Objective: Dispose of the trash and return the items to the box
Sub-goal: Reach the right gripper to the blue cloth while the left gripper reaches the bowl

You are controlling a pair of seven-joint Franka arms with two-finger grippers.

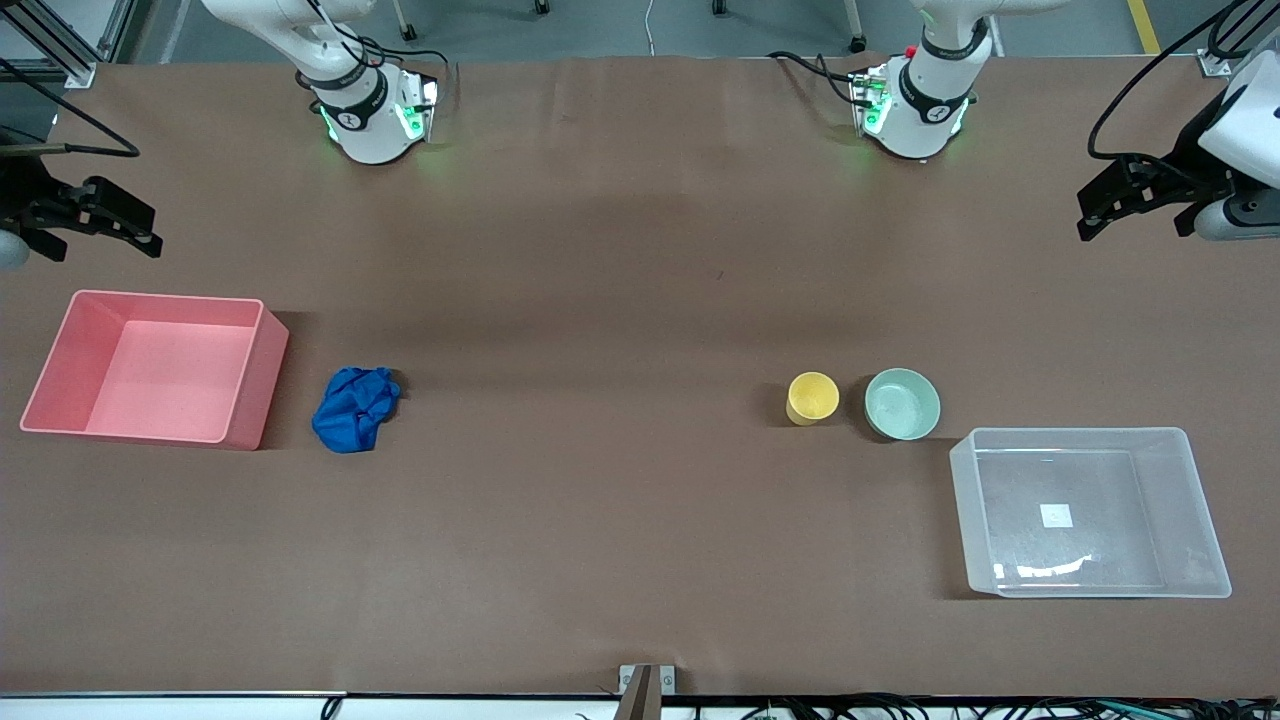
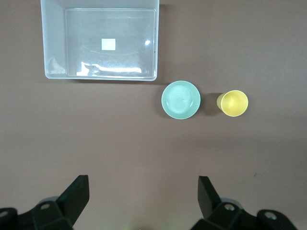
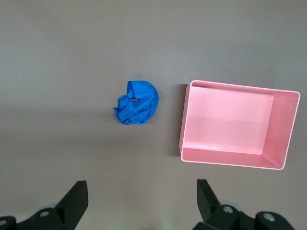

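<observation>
Both claws raised, spread apart, empty.
Left claw point(image 2: 143, 201) over cup point(image 1: 812, 397) and bowl point(image 1: 902, 403) — right claw point(image 3: 142, 203) over blue wad point(image 1: 355, 408).

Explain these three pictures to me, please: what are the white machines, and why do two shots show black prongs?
The white machines are two robot arms bolted to a brown table. One picture looks down from across the table; the others come from cameras on each arm's wrist, so the prongs are each arm's own open claw: the left claw and the right claw. Neither holds anything. A blue wad lies beside a pink bin. A yellow cup and a green bowl sit side by side, near a clear box.
</observation>
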